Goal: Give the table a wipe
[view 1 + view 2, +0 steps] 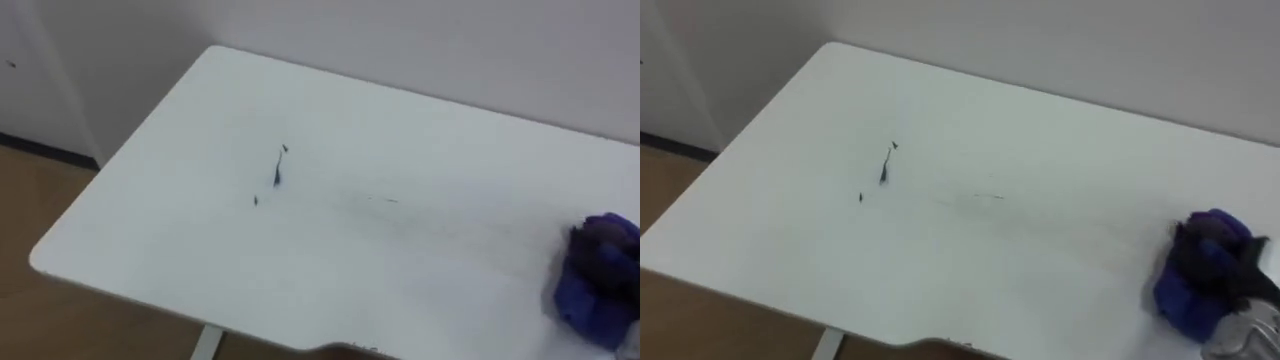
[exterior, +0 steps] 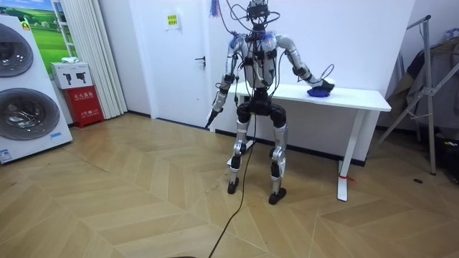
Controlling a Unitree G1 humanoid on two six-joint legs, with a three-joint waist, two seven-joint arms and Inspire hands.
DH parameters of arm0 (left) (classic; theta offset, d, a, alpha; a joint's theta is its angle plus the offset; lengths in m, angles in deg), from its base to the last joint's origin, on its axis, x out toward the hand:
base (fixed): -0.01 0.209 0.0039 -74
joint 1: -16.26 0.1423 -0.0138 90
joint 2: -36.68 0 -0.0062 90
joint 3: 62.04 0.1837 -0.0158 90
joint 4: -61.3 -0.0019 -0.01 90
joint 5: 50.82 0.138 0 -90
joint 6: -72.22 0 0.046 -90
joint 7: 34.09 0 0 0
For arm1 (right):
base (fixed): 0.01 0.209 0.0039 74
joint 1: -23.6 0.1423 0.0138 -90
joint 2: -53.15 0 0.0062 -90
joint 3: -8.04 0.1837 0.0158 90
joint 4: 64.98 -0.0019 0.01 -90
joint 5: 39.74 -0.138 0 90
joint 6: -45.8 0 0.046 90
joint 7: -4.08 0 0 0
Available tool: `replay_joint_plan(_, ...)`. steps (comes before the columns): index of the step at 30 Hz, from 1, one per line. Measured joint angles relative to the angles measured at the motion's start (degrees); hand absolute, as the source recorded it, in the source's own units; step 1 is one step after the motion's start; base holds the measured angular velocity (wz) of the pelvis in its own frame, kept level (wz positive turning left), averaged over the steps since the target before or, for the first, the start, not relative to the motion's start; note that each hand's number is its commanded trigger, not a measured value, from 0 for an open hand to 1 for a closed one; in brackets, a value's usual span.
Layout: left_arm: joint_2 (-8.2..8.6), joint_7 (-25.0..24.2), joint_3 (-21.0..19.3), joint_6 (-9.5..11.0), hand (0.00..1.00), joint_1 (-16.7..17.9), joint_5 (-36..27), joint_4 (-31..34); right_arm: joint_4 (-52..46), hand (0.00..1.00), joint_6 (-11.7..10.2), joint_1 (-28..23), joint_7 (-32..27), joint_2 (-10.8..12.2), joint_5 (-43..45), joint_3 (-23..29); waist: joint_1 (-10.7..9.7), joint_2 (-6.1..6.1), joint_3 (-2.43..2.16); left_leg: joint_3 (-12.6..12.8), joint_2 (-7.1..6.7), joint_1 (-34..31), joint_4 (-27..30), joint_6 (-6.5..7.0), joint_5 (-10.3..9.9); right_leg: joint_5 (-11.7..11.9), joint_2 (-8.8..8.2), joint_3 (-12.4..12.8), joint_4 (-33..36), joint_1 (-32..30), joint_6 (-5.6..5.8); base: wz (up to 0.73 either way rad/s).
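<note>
A white table [image 1: 420, 260] carries a few small dark marks [image 1: 278, 175] left of its middle. A crumpled blue cloth [image 1: 1195, 285] lies near the table's right end. My right hand [image 1: 1252, 270] rests on the cloth with dark fingers curled over its top. In the room view I stand at the table's left part with my right arm stretched toward the room view's right, onto the cloth [image 2: 319, 91]. My left hand [image 2: 214, 113] hangs down at my side, away from the table.
The table's far edge runs along a white wall [image 1: 420, 40]. Wooden floor [image 1: 40, 310] lies past its left corner and front edge. The room view has a door [image 2: 176, 57], washing machines [image 2: 25, 93] and a clothes rack [image 2: 430, 79].
</note>
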Motion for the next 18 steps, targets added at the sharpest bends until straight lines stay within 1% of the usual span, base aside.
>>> replay_joint_plan(1,0.14,-0.05,0.52,0.02,0.00,-0.42,0.08,0.00,-1.05,1.00,0.25,2.14,0.53,0.63,1.16,-2.47,0.64,0.22,0.26,-0.16,-0.01,-0.10,-0.07,0.00,0.00,0.19,0.06,0.24,0.15,-0.42,-0.07,-0.23)
replay_joint_plan(2,0.15,-0.05,1.58,0.02,0.00,-1.34,0.09,-0.12,-3.95,1.00,0.20,5.30,1.96,2.06,2.62,-7.08,1.73,0.51,0.45,-0.62,-0.10,-0.69,-0.08,0.20,0.13,0.34,0.09,0.42,0.33,-1.03,-0.12,0.00)
replay_joint_plan(3,0.18,-0.09,2.21,-0.08,0.00,-2.03,0.15,-0.30,-6.67,1.00,0.04,7.90,2.90,4.00,4.28,-10.20,3.61,0.42,0.79,-0.89,-0.13,-0.90,-0.11,0.23,0.24,0.39,0.12,0.37,0.31,-1.16,-0.14,0.05)
replay_joint_plan(4,0.18,-0.22,2.46,-0.34,0.00,-2.16,0.20,-0.31,-7.32,1.00,-0.14,9.28,3.22,4.90,5.11,-11.70,4.23,0.34,0.83,-0.94,-0.12,-0.90,-0.16,0.22,0.24,0.40,0.17,0.36,0.24,-1.16,-0.15,0.13)
replay_joint_plan(5,0.26,-0.47,2.49,-1.01,0.00,-2.17,0.20,-0.31,-7.47,1.00,-1.42,11.73,4.20,6.12,6.95,-13.60,5.89,0.15,0.87,-1.52,-0.18,-0.95,-0.24,0.22,0.24,0.37,0.18,0.10,-0.14,-1.03,-0.10,0.25)
replay_joint_plan(6,0.26,-0.49,2.49,-1.65,0.00,-2.08,0.13,-0.23,-7.31,1.00,-2.58,13.60,5.23,7.35,7.62,-13.89,7.48,-0.30,0.68,-2.40,-0.29,-1.06,-0.28,0.23,0.24,0.39,0.28,-0.11,-0.80,-0.67,0.01,0.34)
replay_joint_plan(7,0.26,-0.51,2.50,-2.08,0.00,-1.91,0.13,-0.23,-7.00,1.00,-3.00,14.41,5.43,7.78,7.59,-13.89,8.00,-0.47,0.76,-2.92,-0.36,-1.19,-0.27,0.24,0.24,0.42,0.29,-0.33,-1.02,-0.37,0.06,0.48)
replay_joint_plan(8,0.30,-0.53,2.48,-3.06,0.00,-0.98,0.14,-0.21,-6.71,1.00,-3.28,15.01,5.58,8.07,7.63,-13.88,8.45,-0.72,0.76,-4.17,-0.55,-1.34,-0.24,0.27,0.25,0.59,0.28,-1.39,-1.86,0.63,0.31,0.48)
replay_joint_plan(9,0.30,-0.51,2.46,-3.89,0.00,0.60,0.15,0.05,-6.74,1.00,-3.46,14.69,5.58,8.07,7.97,-13.88,8.47,-0.77,0.74,-4.94,-0.60,-1.27,-0.22,0.32,0.24,0.62,0.16,-2.60,-1.90,1.26,0.34,0.43)
replay_joint_plan(10,0.29,-0.46,2.40,-4.29,0.00,1.27,0.12,0.10,-6.65,1.00,-3.45,14.40,5.58,8.05,8.26,-13.77,8.37,-0.77,0.74,-5.18,-0.60,-1.27,-0.20,0.33,0.25,0.62,0.13,-3.69,-1.93,1.50,0.34,0.35)
replay_joint_plan(11,0.23,-0.40,2.32,-4.99,0.00,2.44,-0.03,0.35,-6.35,1.00,-3.43,12.97,5.33,7.98,8.22,-13.16,7.42,-0.70,0.78,-6.16,-0.67,-1.27,-0.19,0.35,0.26,0.63,0.12,-5.29,-2.63,2.54,0.34,0.40)
replay_joint_plan(12,0.23,-0.35,2.31,-5.09,0.00,3.61,0.03,1.23,-5.38,1.00,-3.46,10.49,4.86,7.66,8.18,-12.63,6.32,-0.53,0.82,-6.73,-0.72,-0.87,-0.15,0.35,0.27,0.63,0.11,-6.02,-3.11,3.80,0.34,0.42)
replay_joint_plan(13,0.23,-0.35,2.21,-5.07,0.00,4.10,0.07,1.80,-4.79,1.00,-3.58,8.74,4.72,7.45,8.32,-12.20,5.91,-0.46,0.78,-6.78,-0.74,-0.71,-0.04,0.35,0.27,0.63,0.11,-6.14,-3.36,4.34,0.34,0.43)
replay_joint_plan(14,0.32,-0.36,1.43,-4.57,0.00,4.55,0.11,2.32,-3.59,1.00,-4.27,4.60,4.72,7.31,8.55,-10.18,4.66,-0.42,0.73,-6.81,-0.88,-0.37,-0.03,0.35,0.27,0.60,0.11,-6.33,-3.99,5.40,0.39,0.22)
replay_joint_plan(15,0.32,-0.36,0.63,-4.20,0.00,4.58,0.09,2.12,-3.55,1.00,-6.36,-0.23,3.19,7.23,7.08,-6.98,3.80,-0.23,0.64,-6.80,-0.88,-0.15,-0.15,0.35,0.27,0.57,0.11,-6.31,-4.17,5.60,0.44,0.11)
replay_joint_plan(16,0.33,-0.36,0.25,-4.06,0.00,4.74,0.07,1.82,-4.62,1.00,-7.79,-2.31,1.91,7.11,6.46,-5.50,3.00,0.07,0.54,-6.78,-0.89,0.02,-0.25,0.35,0.27,0.57,0.11,-6.30,-4.46,5.71,0.45,-0.14)
replay_joint_plan(17,0.33,-0.32,-0.39,-3.97,0.00,5.20,0.07,1.52,-4.45,1.00,-9.45,-5.23,0.37,6.85,5.59,-3.31,0.96,0.52,0.16,-6.71,-0.96,0.36,-0.30,0.35,0.27,0.57,0.11,-6.30,-4.79,5.98,0.45,-0.15)
replay_joint_plan(18,0.20,-0.21,-0.87,-3.30,0.00,5.91,0.08,1.56,-4.03,1.00,-10.38,-7.63,-1.34,6.55,5.13,-1.04,-1.05,0.90,-0.20,-6.31,-0.96,1.07,-0.53,0.35,0.27,0.57,0.11,-6.21,-4.80,6.48,0.46,-0.11)
